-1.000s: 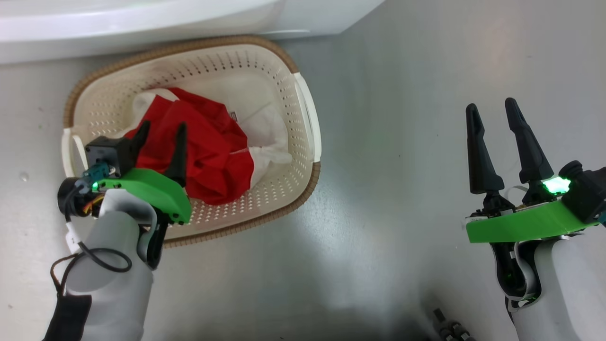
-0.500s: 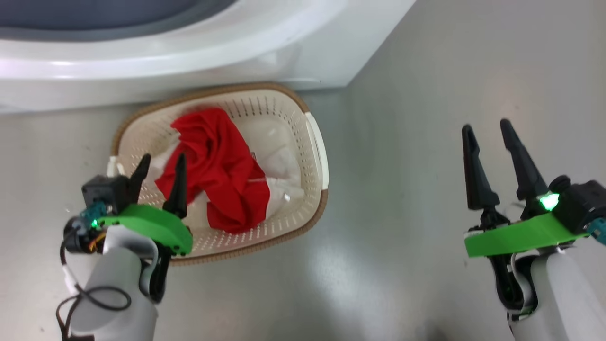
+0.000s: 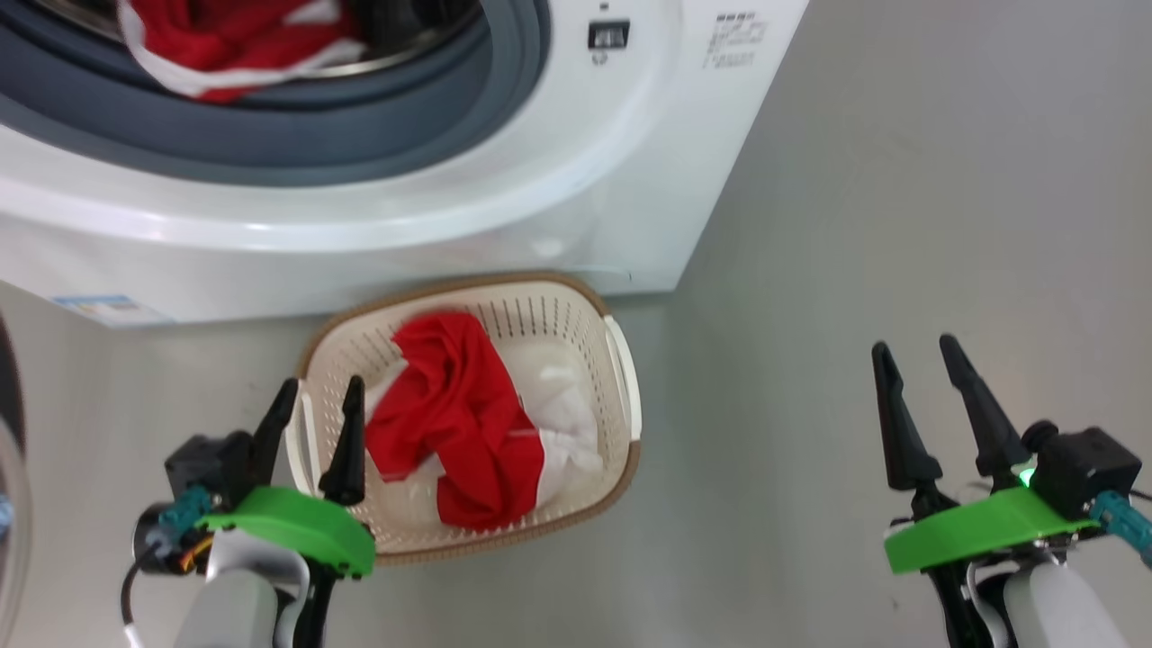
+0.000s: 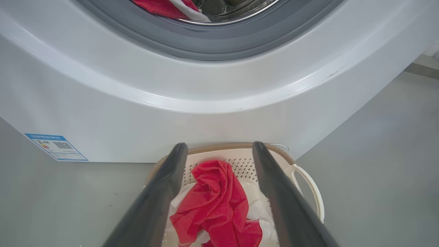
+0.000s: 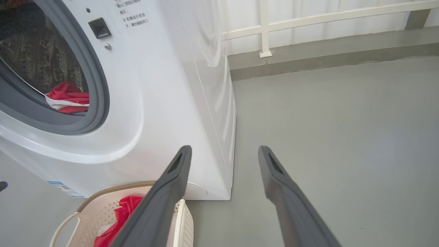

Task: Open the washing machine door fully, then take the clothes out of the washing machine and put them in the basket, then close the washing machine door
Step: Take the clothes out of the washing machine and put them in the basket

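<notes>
The washing machine (image 3: 576, 180) stands open, and a red and white garment (image 3: 225, 40) lies inside its steel drum, also visible as the garment (image 5: 67, 97) in the right wrist view. Below the machine sits the cream basket (image 3: 625, 409) holding a bundle of red and white clothes (image 3: 459, 423). My left gripper (image 3: 321, 391) hangs open at the basket's near left rim, empty, looking down on the clothes (image 4: 216, 199). My right gripper (image 3: 914, 349) is open and empty over bare floor, well right of the basket. A sliver of the door (image 3: 11, 504) shows at the left edge.
Grey floor (image 3: 855, 225) stretches to the right of the machine. A blue label (image 4: 56, 146) marks the machine's lower left corner. In the right wrist view a white railing (image 5: 308, 20) and a low kerb run behind the machine.
The head camera has tilted up, bringing the drum opening into view. My left gripper has drawn back from above the red clothes to the basket's rim, still open. The right gripper stays open.
</notes>
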{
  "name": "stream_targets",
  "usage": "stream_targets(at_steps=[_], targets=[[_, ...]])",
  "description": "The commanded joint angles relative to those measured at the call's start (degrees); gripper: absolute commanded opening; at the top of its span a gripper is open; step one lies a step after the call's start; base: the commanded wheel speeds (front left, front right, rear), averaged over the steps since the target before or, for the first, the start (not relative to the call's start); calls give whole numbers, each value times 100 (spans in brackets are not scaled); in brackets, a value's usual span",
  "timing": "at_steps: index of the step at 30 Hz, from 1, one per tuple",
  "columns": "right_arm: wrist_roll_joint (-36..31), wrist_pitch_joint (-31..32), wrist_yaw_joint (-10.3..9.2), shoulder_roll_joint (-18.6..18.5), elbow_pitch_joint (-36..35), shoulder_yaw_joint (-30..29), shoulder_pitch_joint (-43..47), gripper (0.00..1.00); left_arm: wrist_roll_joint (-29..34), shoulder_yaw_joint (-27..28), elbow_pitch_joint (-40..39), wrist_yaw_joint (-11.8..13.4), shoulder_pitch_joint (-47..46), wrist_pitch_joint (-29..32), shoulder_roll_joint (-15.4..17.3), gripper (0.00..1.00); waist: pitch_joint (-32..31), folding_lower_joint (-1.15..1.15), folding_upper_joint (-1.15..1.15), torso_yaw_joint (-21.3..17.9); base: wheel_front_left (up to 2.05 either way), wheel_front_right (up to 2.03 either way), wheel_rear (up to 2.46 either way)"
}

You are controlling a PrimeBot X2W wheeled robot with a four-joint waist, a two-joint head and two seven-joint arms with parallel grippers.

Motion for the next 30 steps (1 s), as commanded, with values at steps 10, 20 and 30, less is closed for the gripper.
stream_targets(at_steps=[10,20,30], targets=[[-61,-37,42,-8,-25,160,657,100,219,343,-720,-32,897,-29,83,100,-1302,0,0,183,0,0,0],[-77,-37,42,-8,-99,111,1113,100,441,471,-1484,-32,1575,-29,64,100,-1745,0,0,220,0,0,0],[-81,-37,42,-15,-241,41,1304,100,547,554,-2206,-32,1962,-29,31,100,-1831,0,0,282,0,0,0]])
